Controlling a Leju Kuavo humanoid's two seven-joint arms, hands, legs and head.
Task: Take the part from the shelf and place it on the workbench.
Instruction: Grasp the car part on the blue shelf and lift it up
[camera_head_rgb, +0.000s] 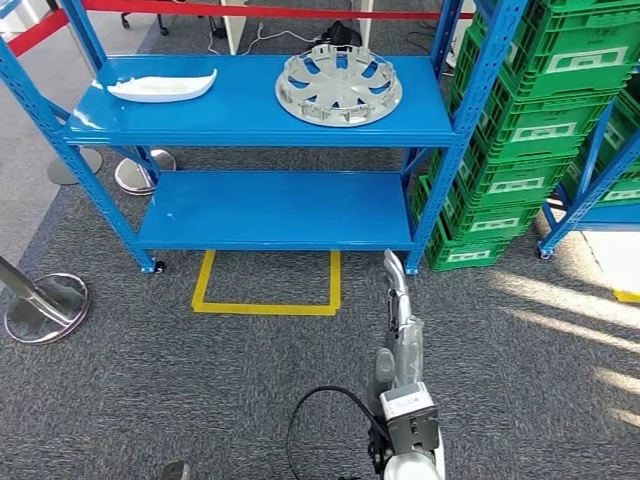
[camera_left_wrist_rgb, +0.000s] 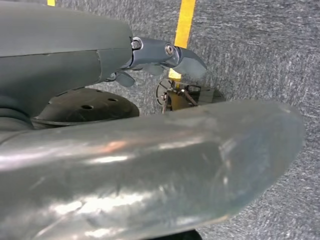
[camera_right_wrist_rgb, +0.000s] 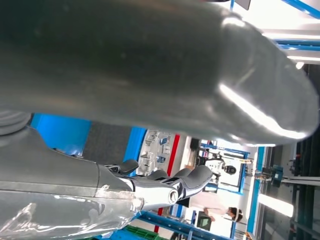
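Right hand (camera_head_rgb: 394, 290) hangs low over the grey carpet in the head view, fingers stretched out nearly straight with nothing between them; the right wrist view shows the same slack, extended fingers (camera_right_wrist_rgb: 188, 180) holding nothing. Left hand (camera_left_wrist_rgb: 166, 52) appears in its wrist view pointed at the carpet, fingers loosely extended and bare, though the thick thumb blocks much of that picture, so it probably holds nothing. None of the task looks done: the hubcap (camera_head_rgb: 338, 85) lies flat on the top tier of the blue shelf (camera_head_rgb: 249, 125), well apart from both hands, and a white curved part (camera_head_rgb: 162, 88) rests toward the other end of the same tier. Which part is meant cannot be told. Reaching, grasping, carrying and placing all remain. Blue uprights frame the tier, green crates (camera_head_rgb: 521, 130) crowd the right side, and a yellow floor marking (camera_head_rgb: 264, 300) sits before the shelf.
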